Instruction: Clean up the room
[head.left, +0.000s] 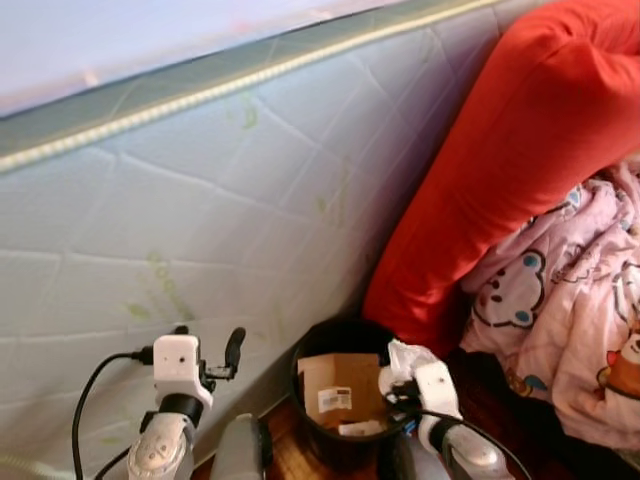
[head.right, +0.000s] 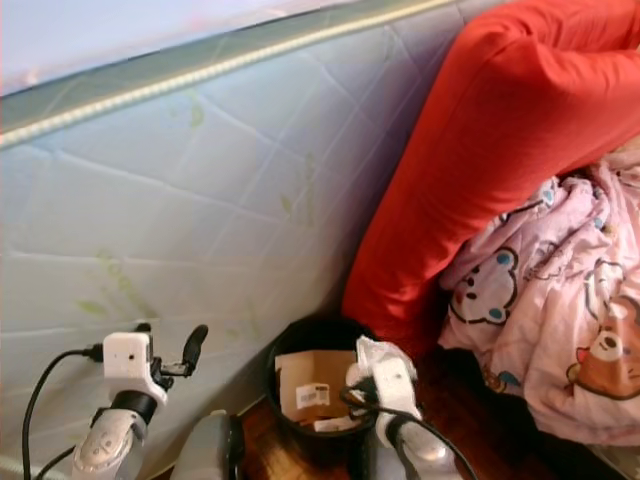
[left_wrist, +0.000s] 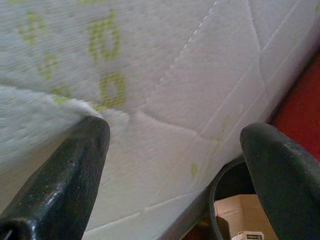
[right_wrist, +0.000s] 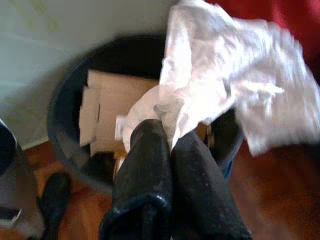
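Quilted mattress (head.left: 200, 220) upright; wooden floor (head.left: 290, 455) below.

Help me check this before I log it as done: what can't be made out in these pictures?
- Whatever lies under the cardboard in the black bin: hidden, both eye views.
- Label on the cardboard: too small to read.
- Crumpled white paper in the right claw: blurred in the right wrist view; its far edge is unclear.
- Floor under the pink blanket: covered.
- Left claw, open by the mattress: only its fingers' ends show in the wrist view.
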